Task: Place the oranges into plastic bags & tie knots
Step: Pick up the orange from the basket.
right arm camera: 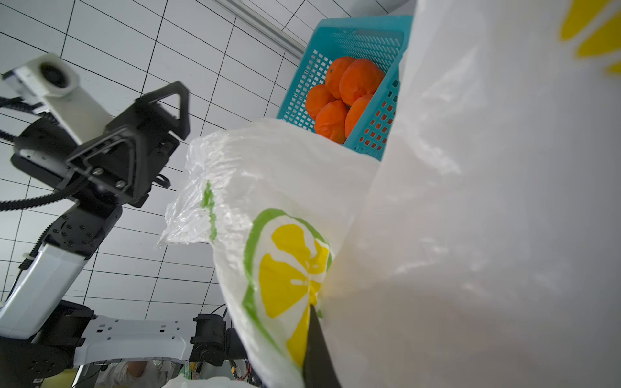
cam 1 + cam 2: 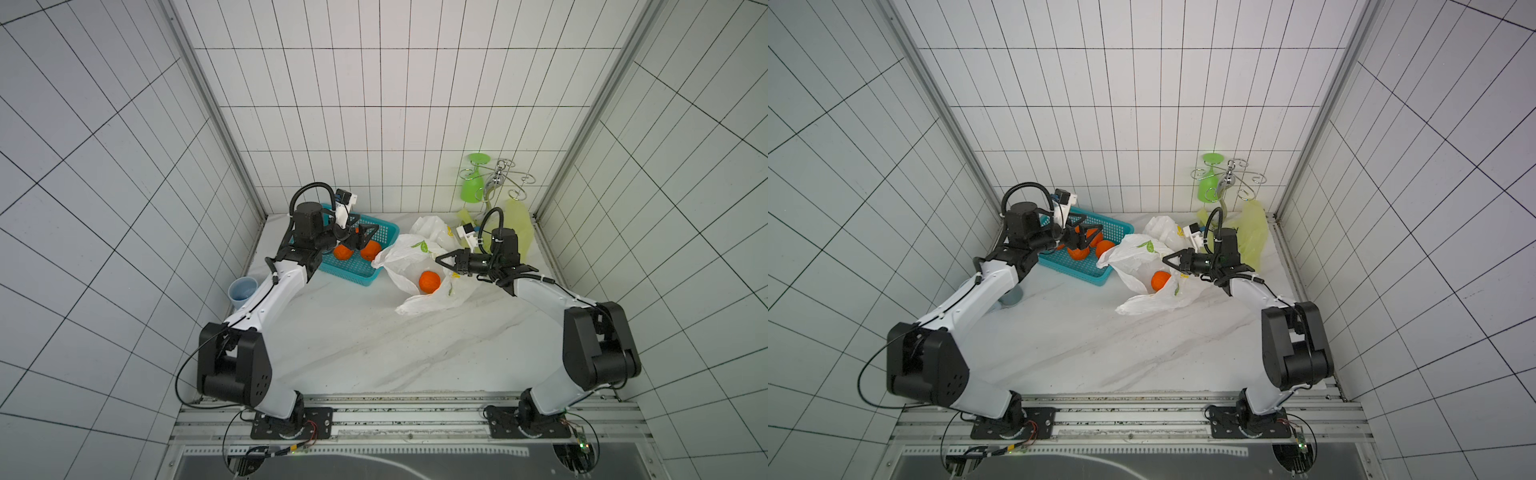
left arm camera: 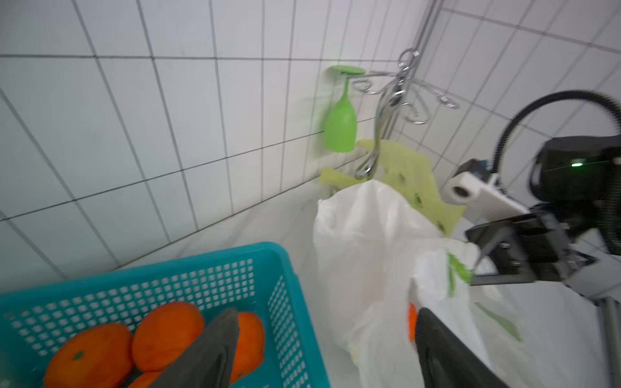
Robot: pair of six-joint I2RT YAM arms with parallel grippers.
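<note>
We look down on a white marbled desk walled in by white tiles, and we count twelve o'clock as the far wall. At about eleven o'clock sits a teal perforated basket, and the right wrist view shows five oranges heaped inside it. The left pincer moves high above those fruits, released, with its jaws spread wide and nothing between them. At about one o'clock the white lemon-print bag lies crumpled on the desk just beside the basket, its mouth gaping upward. One orange rests inside it. The right pincer is clenched on the bag's rim at the three o'clock side of the mouth, holding that edge up off the desk. The yellow-green bag slumps in the far corner at two o'clock, behind the right arm. Above it a green goblet hangs upside down from a chrome rack. A pale blue cup stands at the nine o'clock edge, partly hidden by the left arm.
</note>
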